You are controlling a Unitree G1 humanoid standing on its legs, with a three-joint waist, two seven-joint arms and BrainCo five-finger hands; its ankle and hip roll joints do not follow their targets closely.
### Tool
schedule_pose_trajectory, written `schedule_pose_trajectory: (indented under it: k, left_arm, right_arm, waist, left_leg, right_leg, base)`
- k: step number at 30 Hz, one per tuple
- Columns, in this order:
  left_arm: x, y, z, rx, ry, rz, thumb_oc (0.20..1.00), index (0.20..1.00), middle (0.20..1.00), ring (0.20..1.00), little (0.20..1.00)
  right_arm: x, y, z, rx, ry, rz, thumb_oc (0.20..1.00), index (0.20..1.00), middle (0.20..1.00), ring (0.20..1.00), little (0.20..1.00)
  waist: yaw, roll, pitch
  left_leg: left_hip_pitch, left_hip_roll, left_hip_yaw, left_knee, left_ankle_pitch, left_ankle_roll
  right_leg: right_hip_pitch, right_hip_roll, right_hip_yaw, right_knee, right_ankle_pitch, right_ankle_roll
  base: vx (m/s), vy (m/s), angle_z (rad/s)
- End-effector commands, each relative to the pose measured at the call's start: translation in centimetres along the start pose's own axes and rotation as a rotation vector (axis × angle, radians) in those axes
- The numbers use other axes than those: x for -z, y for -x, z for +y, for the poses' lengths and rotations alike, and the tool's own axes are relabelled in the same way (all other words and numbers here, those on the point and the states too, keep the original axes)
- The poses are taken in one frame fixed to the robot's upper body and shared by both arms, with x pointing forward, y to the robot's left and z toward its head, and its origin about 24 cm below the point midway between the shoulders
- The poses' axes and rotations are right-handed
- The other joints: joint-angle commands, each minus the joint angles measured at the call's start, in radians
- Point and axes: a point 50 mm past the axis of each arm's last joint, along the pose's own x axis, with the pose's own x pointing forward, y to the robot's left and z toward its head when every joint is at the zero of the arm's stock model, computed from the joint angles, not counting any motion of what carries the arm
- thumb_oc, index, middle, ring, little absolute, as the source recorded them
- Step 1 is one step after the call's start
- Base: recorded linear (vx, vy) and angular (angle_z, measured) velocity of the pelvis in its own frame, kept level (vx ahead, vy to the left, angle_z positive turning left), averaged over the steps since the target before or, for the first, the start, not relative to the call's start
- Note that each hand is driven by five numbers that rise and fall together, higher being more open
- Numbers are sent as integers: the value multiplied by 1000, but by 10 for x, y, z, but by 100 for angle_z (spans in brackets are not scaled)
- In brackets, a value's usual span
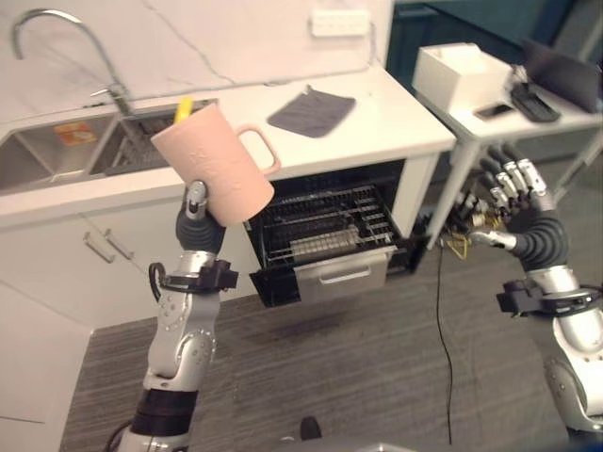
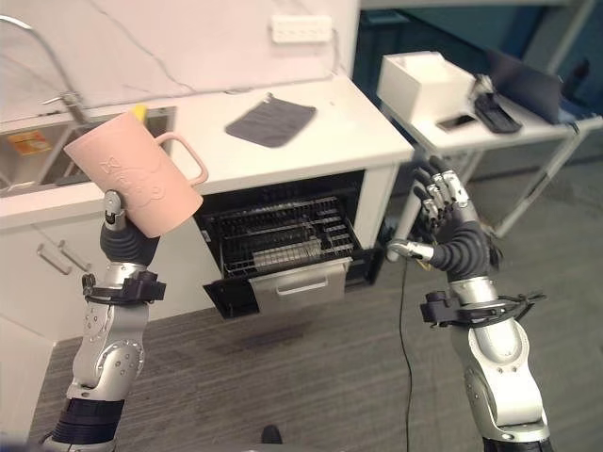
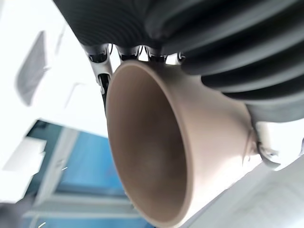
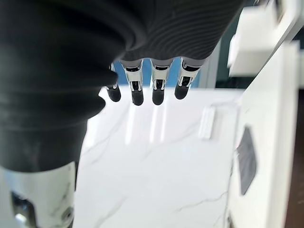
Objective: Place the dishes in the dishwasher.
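- Kitchen: white counter point(image 1: 358, 127) w/ sink point(image 1: 57, 155); dishwasher point(image 1: 325, 235) open, rack out.
- Left hand point(image 1: 198, 215) grips pink mug point(image 1: 215, 174), tilted, raised left of dishwasher.
- Right hand point(image 2: 450, 226) fingers spread, empty, right of dishwasher.
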Motion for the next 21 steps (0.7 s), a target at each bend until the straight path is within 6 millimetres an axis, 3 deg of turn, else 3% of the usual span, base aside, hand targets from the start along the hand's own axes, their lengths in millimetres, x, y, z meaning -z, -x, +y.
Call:
schedule_pose_trajectory:
  k: [1,3,5,9,12,13,15,16,19,21]
  left_arm:
    - [-28,1,-2,72,-129,-89,200,200,200,200,200]
    - [-29,2,1,66,-126,-81,200,200,200,200,200]
    - [-28,2,1,65,-131,-72,200,200,200,200,200]
    - [-29,2,-3,87,-189,-61,200,200,200,200,200]
    - [-30,5,-4,95,-199,-49,200,200,200,200,200]
    - [-31,5,-3,94,-201,-49,200,200,200,200,200]
    - [-33,7,0,95,-234,-47,200,200,200,200,200]
    - [-33,8,1,90,-258,-35,200,200,200,200,200]
    - [-31,12,4,75,-186,-13,200,200,200,200,200]
    - [-27,18,6,66,-154,9,200,200,200,200,200]
  right_arm:
    - [-12,-7,-10,32,11,-100,1000,1000,1000,1000,1000]
    - [-10,-4,-13,32,16,-87,1000,1000,1000,1000,1000]
    - [-8,-2,-14,35,10,-74,1000,1000,1000,1000,1000]
    - [-7,-3,-10,25,-21,-75,1000,1000,1000,1000,1000]
    - [-8,-4,-3,31,-33,-91,1000,1000,1000,1000,1000]
    - [-8,-4,-1,31,-32,-96,1000,1000,1000,1000,1000]
    - [-8,-4,0,22,-52,-98,1000,1000,1000,1000,1000]
    - [-7,-5,-1,16,-62,-82,1000,1000,1000,1000,1000]
    - [-5,-8,1,-2,-97,-57,1000,1000,1000,1000,1000]
    - [-2,-9,2,-24,-82,-33,1000,1000,1000,1000,1000]
  waist:
    - [34,-3,7]
    - [35,-4,12]
    - [41,-14,17]
    - [29,-22,31]
    - [5,-20,43]
    - [2,-18,46]
    - [-6,-11,47]
    - [-3,-5,37]
    - [1,6,29]
    - [7,10,40]
  left_leg:
    - [44,109,27,-30,-35,-158]
    - [46,106,17,-30,-39,-150]
    - [50,104,-1,-30,-47,-150]
    - [76,136,36,-30,-68,-184]
    - [109,157,38,-30,-99,-196]
    - [116,164,40,-30,-104,-197]
    - [129,197,50,-30,-104,-204]
    - [129,237,71,-30,-85,-220]
    - [148,276,98,-29,-55,-247]
    - [115,294,98,105,-17,-267]
  right_leg:
    - [-27,0,15,-97,281,42]
    - [-60,-5,30,-25,287,39]
    - [-63,-22,23,-69,286,35]
    - [-15,-73,-7,-384,322,49]
    - [-48,-108,56,-472,421,72]
    - [-57,-112,61,-470,428,75]
    - [-63,-101,70,-474,402,80]
    - [-44,-73,49,-483,369,75]
    - [-27,-36,46,-485,343,48]
    - [-6,-2,66,-485,326,14]
  base:
    - [136,186,47]
    - [164,56,24]
    - [171,-134,-13]
    - [155,-261,-20]
    - [204,-421,2]
    - [209,-488,35]
    - [215,-561,24]
    - [246,-645,21]
    - [216,-484,30]
    - [177,-391,14]
